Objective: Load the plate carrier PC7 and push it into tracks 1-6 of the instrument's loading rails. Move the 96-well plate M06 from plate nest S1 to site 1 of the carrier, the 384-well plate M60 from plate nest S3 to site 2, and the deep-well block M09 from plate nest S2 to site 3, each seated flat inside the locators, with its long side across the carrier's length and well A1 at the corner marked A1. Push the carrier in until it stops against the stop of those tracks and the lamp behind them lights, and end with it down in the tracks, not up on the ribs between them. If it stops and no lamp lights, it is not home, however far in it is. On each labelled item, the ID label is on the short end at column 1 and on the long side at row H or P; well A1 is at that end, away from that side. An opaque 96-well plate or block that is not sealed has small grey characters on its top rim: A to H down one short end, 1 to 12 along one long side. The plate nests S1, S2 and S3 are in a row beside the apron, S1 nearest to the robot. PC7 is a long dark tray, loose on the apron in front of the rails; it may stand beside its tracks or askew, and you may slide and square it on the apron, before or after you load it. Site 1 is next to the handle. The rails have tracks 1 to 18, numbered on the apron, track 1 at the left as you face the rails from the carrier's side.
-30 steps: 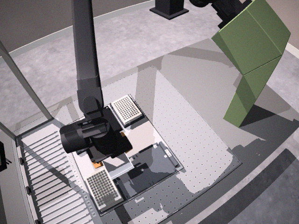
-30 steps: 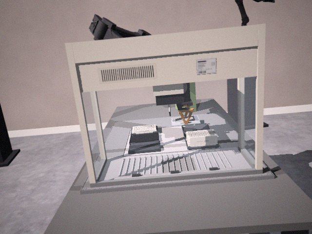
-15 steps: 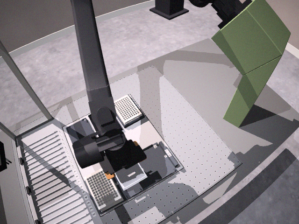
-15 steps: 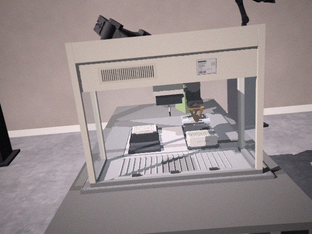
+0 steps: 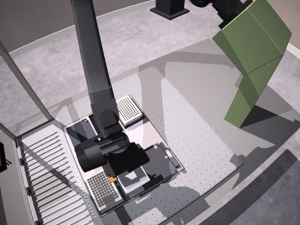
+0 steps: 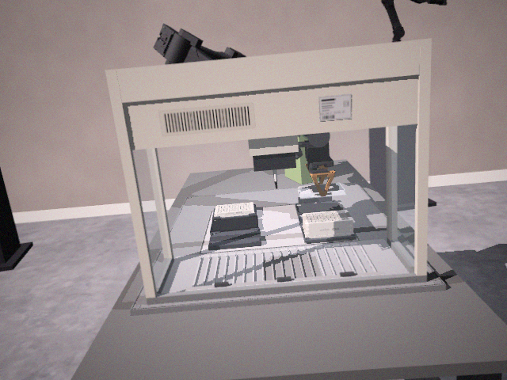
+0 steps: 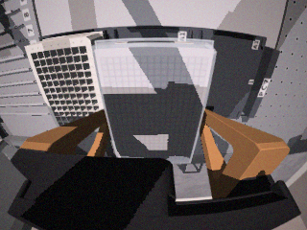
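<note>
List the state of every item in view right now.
Orange-fingered gripper: shut on the fine-welled plate.
Pale fine-welled plate: gripped, over the carrier's middle site.
White deep-well block: on carrier, rail end.
White 96-well plate: in its nest.
Long dark carrier tray: on apron, outside rails.

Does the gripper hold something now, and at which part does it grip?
Yes. The gripper is shut on a pale well plate, its orange fingers pressing the plate's two long sides.

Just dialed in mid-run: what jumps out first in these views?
The dark arm comes down mid-deck, its orange-fingered gripper shut on a pale fine-welled plate held over the dark carrier. Beside the plate, nearer the rails, a white deep-well block already sits on the carrier. A big green folded panel looms at the top view's upper right.
</note>
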You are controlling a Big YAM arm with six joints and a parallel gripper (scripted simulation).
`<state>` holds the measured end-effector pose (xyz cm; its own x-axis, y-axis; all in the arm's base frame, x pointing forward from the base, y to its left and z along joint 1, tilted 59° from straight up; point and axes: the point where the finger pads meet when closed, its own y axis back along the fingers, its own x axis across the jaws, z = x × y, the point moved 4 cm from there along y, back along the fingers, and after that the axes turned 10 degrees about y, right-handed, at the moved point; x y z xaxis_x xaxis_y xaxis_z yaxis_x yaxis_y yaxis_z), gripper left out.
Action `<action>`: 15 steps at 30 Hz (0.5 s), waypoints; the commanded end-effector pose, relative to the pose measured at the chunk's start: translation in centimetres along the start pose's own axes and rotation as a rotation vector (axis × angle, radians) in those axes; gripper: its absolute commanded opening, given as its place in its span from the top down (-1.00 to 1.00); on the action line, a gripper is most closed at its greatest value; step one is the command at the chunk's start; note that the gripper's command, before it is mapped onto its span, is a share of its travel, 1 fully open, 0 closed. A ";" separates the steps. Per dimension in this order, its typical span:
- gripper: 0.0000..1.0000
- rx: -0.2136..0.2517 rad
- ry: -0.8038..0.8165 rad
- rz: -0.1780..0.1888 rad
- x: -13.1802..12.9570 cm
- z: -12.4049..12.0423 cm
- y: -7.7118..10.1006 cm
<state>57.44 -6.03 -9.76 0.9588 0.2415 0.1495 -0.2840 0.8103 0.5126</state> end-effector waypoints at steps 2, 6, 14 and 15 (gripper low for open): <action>1.00 -0.005 -0.025 0.030 1.8 0.9 1.5; 1.00 -0.003 -0.009 0.020 1.0 0.3 0.9; 1.00 -0.003 -0.009 0.020 1.1 0.3 0.9; 1.00 -0.009 -0.026 0.011 1.2 1.3 -0.4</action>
<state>57.49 -6.03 -9.73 0.9588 0.2416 0.1493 -0.2840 0.8103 0.5126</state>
